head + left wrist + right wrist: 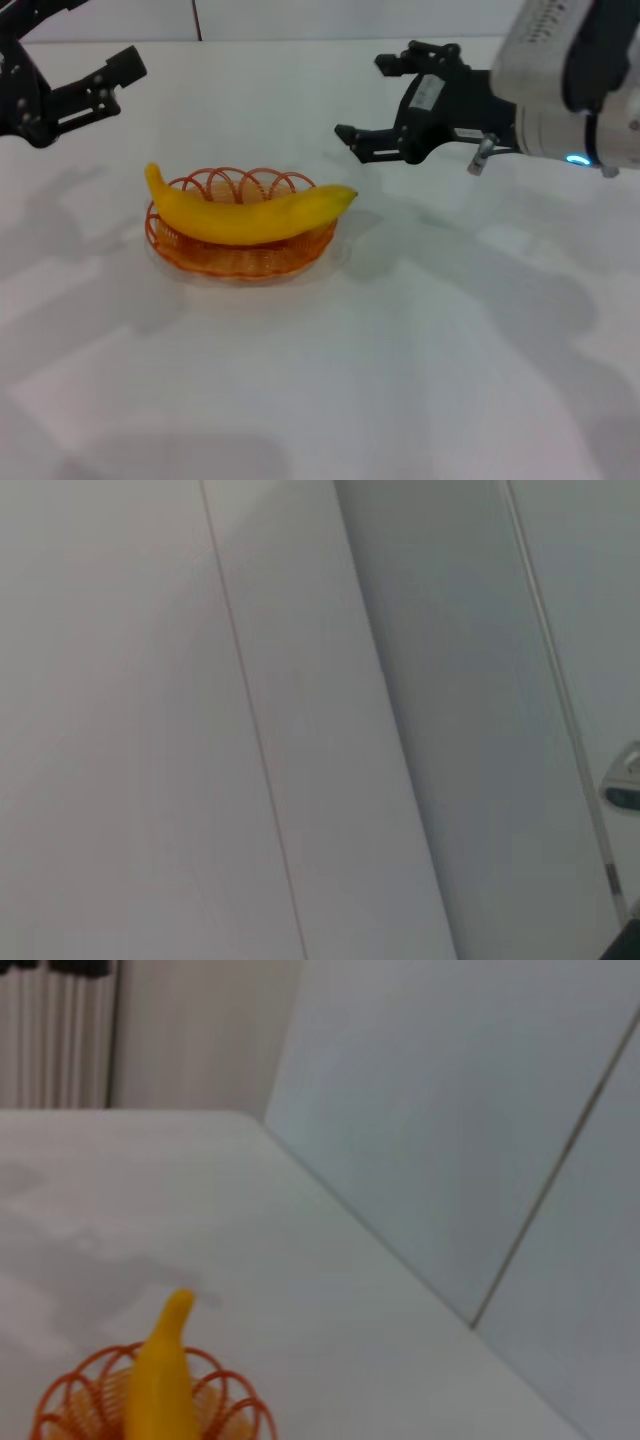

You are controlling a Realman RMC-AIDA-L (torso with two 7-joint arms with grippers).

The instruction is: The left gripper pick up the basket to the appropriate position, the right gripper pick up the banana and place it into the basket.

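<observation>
The yellow banana lies lengthwise in the orange wire basket, its ends resting over the rim. The basket stands on the white table, left of centre. My right gripper is open and empty, raised above the table just right of and behind the banana's right tip. My left gripper is open and empty, raised at the far left, behind the basket and apart from it. The right wrist view shows the banana end-on in the basket. The left wrist view shows only wall panels.
The white table spreads around the basket, with shadows of the arms on it. A grey panelled wall stands behind the table's far edge.
</observation>
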